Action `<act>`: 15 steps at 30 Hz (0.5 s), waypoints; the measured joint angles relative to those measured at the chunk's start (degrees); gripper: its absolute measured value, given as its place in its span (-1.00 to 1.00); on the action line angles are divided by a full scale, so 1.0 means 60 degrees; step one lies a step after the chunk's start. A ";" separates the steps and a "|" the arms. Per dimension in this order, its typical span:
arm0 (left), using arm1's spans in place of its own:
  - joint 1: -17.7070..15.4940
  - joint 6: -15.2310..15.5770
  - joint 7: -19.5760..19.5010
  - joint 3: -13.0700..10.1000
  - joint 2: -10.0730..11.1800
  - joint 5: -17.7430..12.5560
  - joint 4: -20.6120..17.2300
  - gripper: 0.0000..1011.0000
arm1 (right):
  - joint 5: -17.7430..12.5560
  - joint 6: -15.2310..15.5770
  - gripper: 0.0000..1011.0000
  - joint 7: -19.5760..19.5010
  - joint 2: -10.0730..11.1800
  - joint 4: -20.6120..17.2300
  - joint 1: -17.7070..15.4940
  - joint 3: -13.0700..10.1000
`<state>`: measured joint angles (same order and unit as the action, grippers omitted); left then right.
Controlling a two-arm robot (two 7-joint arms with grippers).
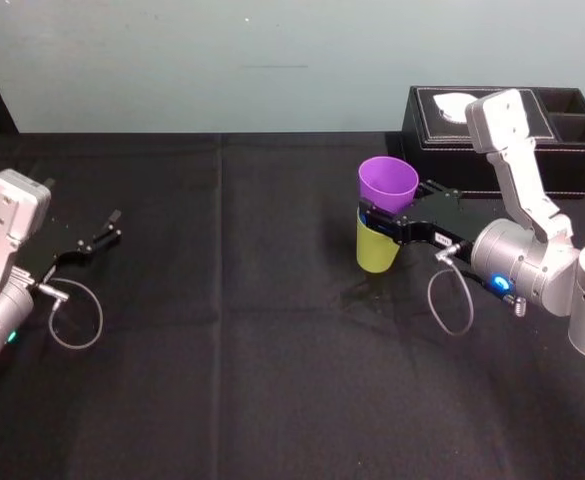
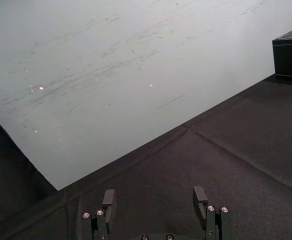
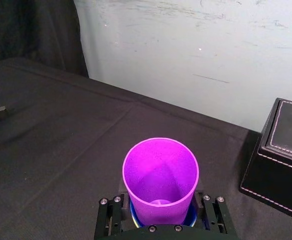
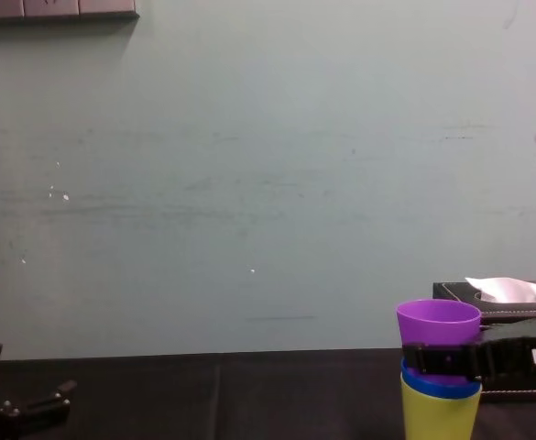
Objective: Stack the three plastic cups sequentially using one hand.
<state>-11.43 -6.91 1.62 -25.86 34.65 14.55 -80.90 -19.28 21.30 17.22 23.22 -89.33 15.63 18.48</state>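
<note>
Meeting a pale wall [image 1: 272,60], black cloth [image 1: 252,350] spreads; right hand [image 3: 161,211] grasps purple cup [image 1: 388,183], left hand [image 2: 154,194] lies released.

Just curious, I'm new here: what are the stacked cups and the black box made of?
The purple cup, held by the right gripper, and the blue cup and yellow-green cup look like smooth plastic: even colour, thin rims, soft sheen. The black box looks like leather or imitation leather, judging by the white stitching along its edges.

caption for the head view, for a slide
Right gripper around the purple cup, nested in blue cup and yellow-green cup; left gripper parked open at left.
</note>
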 joint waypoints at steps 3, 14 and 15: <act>0.0000 -0.0001 0.0000 0.0000 0.0000 0.0000 0.0000 1.00 | 0.0000 0.0000 0.43 0.0003 0.0001 0.0000 0.0000 -0.0001; 0.0000 0.0000 0.0000 0.0000 0.0000 0.0000 0.0000 1.00 | -0.0003 0.0002 0.57 0.0008 0.0002 -0.0008 0.0006 -0.0004; 0.0000 0.0000 0.0000 0.0000 0.0000 0.0000 0.0000 1.00 | -0.0004 0.0003 0.64 0.0008 0.0002 -0.0009 0.0007 -0.0004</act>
<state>-11.43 -6.91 1.62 -25.86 34.64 14.55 -80.90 -19.31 21.32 17.27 23.23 -89.38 15.67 18.45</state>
